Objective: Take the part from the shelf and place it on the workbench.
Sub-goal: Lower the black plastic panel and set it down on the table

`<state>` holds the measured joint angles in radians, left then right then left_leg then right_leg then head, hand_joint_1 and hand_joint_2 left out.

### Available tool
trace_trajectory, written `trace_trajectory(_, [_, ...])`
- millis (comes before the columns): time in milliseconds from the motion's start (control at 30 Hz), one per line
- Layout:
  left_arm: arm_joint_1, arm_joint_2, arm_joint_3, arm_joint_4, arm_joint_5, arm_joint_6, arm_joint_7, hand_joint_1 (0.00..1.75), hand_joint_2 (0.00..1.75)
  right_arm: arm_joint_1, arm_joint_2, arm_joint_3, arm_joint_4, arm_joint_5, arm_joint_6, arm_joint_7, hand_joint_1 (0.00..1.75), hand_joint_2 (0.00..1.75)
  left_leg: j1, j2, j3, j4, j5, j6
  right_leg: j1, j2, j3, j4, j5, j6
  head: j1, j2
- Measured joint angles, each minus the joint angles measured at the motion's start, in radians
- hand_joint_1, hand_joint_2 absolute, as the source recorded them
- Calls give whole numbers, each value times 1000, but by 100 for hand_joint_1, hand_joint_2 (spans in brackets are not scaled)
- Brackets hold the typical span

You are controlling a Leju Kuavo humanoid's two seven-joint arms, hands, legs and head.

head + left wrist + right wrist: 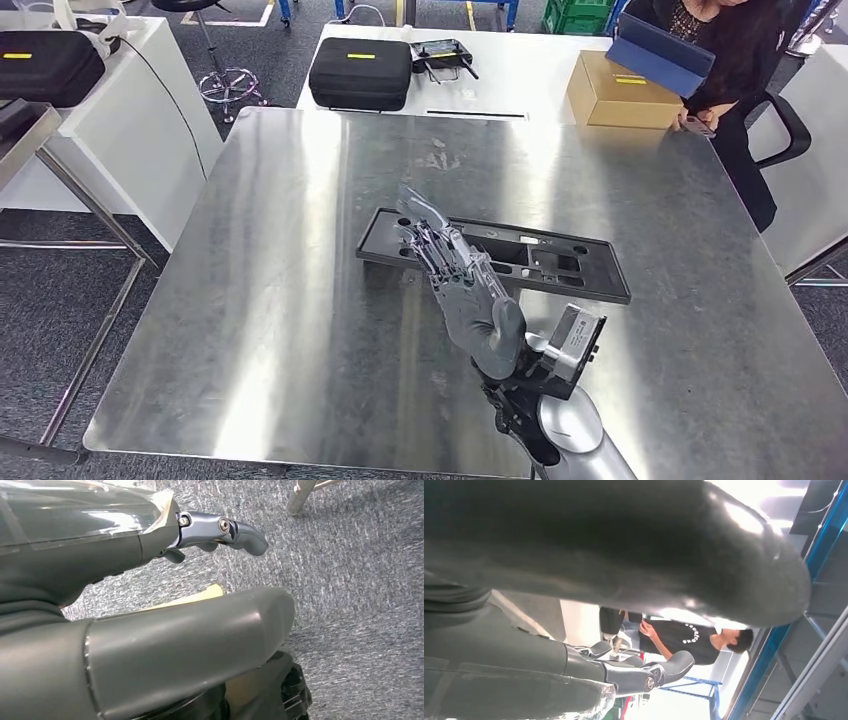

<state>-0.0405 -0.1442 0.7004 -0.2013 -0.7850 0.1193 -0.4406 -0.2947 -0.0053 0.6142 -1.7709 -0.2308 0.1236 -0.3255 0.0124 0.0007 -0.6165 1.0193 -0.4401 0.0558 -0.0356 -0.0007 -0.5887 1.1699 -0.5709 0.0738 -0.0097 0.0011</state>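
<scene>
Right robot hand (pixel 462 275) spread, empty, over black part (pixel 560 262) on workbench (pixel 280 300); cardboard box (pixel 620 92) beyond.

The part (pixel 520 256) is lying mid-frame on the workbench (pixel 250 300); the right hand (pixel 455 270) is hovering over its left end.

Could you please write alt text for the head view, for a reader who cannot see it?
A flat black part lies on a steel workbench, with the robot's right hand open above its near edge. Beyond are a black case, a cardboard box and a seated person.
</scene>
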Motion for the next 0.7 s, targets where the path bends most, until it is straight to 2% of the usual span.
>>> trace_trajectory(67, [0,0,0,1,0,0,-1,0,0,0,-1,0,-1,0,0,0,0,0,0,-1,-4,0,9,-13,4,2,82,-139,38,4,0,0])
trace_trajectory(100, [0,0,0,2,0,-1,-2,0,0,0,-2,0,-2,0,0,1,0,0,-1,-2,-5,1,13,-20,8,4,103,-176,48,2,0,0])
trace_trajectory(167, [0,1,0,2,0,-1,-4,0,0,0,-4,0,-3,0,0,1,0,0,-2,-4,-8,0,24,-35,16,8,98,-180,57,-7,0,0])
trace_trajectory(200, [0,2,0,3,0,-1,-5,0,0,0,-4,0,-4,0,0,1,0,0,0,-4,-11,0,27,-41,11,7,90,-181,60,-15,0,0])
trace_trajectory(233, [0,2,0,3,0,-1,-6,0,0,1,-4,0,-4,0,0,1,0,0,3,-4,-17,7,17,-47,8,7,84,-180,66,-24,-2,0])
trace_trajectory(267, [1,3,0,4,0,-1,-6,0,0,0,-4,0,-4,0,0,1,0,0,5,-4,-28,30,-10,-52,5,5,77,-181,75,-37,-3,0])
trace_trajectory(300, [1,3,0,5,0,0,-6,0,0,0,-4,0,-5,0,0,1,0,0,8,-4,-44,72,-51,-55,3,4,70,-181,83,-49,-6,0])
trace_trajectory(367, [1,4,0,5,0,0,-7,0,0,0,-4,0,-5,0,0,2,0,0,9,-4,-83,199,-141,-61,10,0,50,-180,99,-63,-8,0])
trace_trajectory(400, [1,4,0,5,0,0,-7,0,0,1,-4,0,-5,-1,0,2,0,0,9,-4,-94,252,-164,-63,13,-1,40,-179,107,-65,-8,0])
trace_trajectory(433, [1,4,0,6,0,0,-8,0,0,1,-4,1,-5,-1,0,2,0,0,9,-4,-90,277,-165,-64,15,-2,30,-178,114,-65,-8,0])
trace_trajectory(467, [1,4,0,6,1,0,-8,0,0,0,-4,1,-5,-1,0,2,0,0,10,-4,-68,267,-150,-65,16,-2,21,-176,120,-63,-8,0])
trace_trajectory(500, [1,4,0,6,2,0,-9,0,0,0,-5,1,-5,-1,0,2,0,0,11,-3,-27,219,-124,-64,16,-2,12,-172,125,-60,-8,0])
trace_trajectory(567, [-1,4,0,6,6,1,-11,0,0,-1,-4,1,-5,-2,0,2,0,0,11,-5,68,82,-96,-62,19,-2,-2,-162,132,-52,-9,0])
trace_trajectory(600, [-3,4,0,6,9,2,-11,0,0,-2,-4,1,-6,-2,0,2,0,0,10,-7,99,32,-93,-58,21,-2,-7,-157,136,-45,-8,0])
trace_trajectory(633, [-4,4,0,7,10,3,-12,0,0,-3,-4,1,-6,-2,0,2,0,0,7,-8,111,7,-97,-53,23,-2,-11,-155,141,-38,-8,0])
trace_trajectory(700, [-4,4,1,8,14,5,-12,0,0,-5,-4,3,-6,-2,0,2,0,0,1,-9,104,0,-88,-37,24,-2,-17,-159,153,-22,-6,0])
